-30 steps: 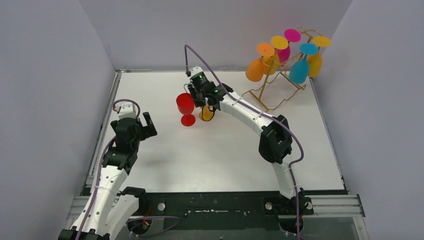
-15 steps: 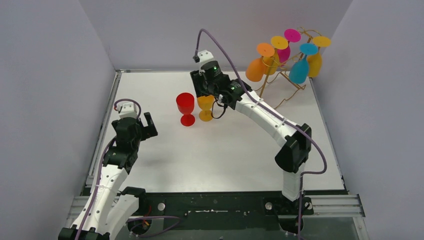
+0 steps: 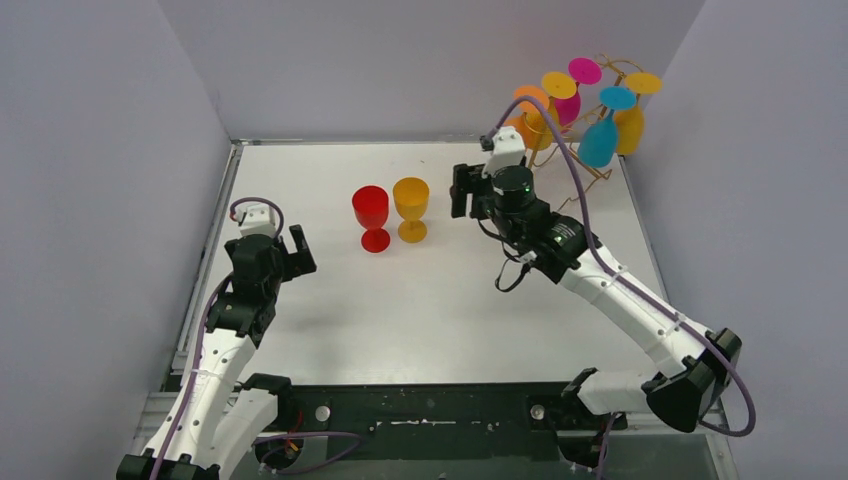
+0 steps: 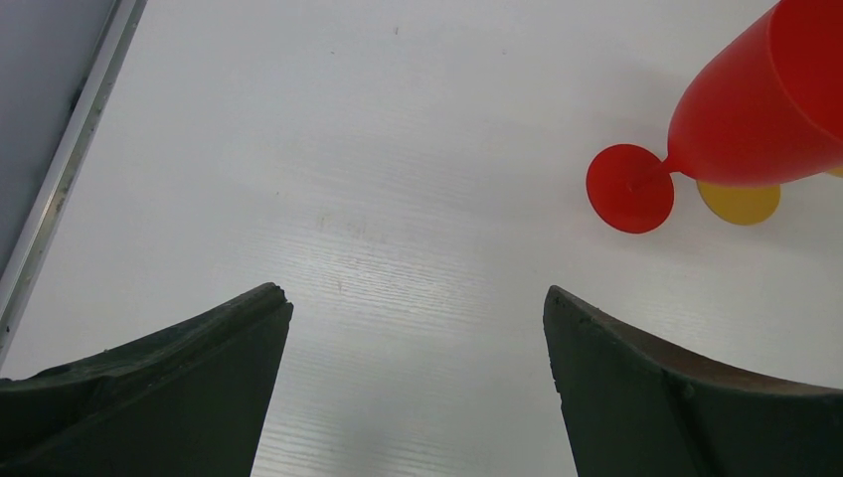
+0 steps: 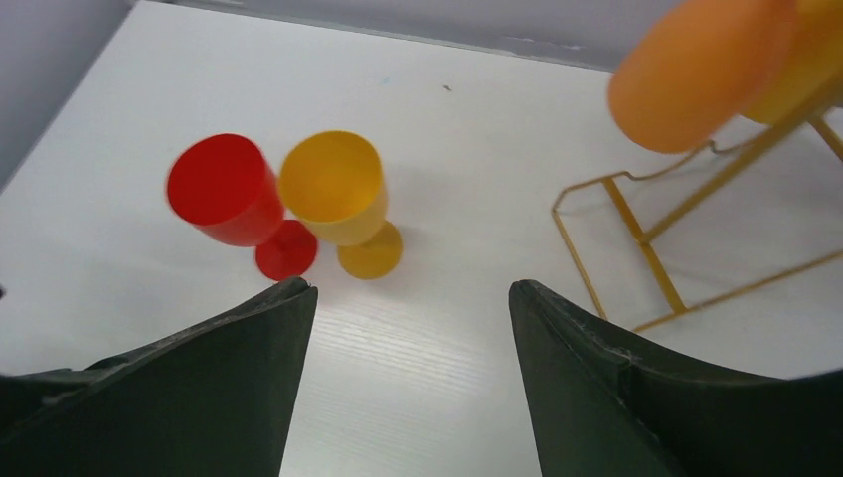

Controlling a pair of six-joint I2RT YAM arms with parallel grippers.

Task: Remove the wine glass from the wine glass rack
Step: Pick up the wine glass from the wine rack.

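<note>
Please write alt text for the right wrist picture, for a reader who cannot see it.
A red wine glass and a yellow wine glass stand upright side by side on a white table, seen past the open right gripper. At the picture's right, an orange glass hangs on the gold wire rack.

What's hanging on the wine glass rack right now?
Five upside-down glasses hang: orange glass, yellow glass, magenta glass, blue glass, second yellow glass. In the top view the right arm covers part of the orange glass and the rack.

Five wine glasses (image 3: pixel 599 143) hang on the single wine glass rack (image 5: pixel 643 238); two more, a red glass (image 3: pixel 370 210) and a yellow glass (image 3: pixel 411 197), stand on the bench (image 3: pixel 420 310) left of it.
</note>
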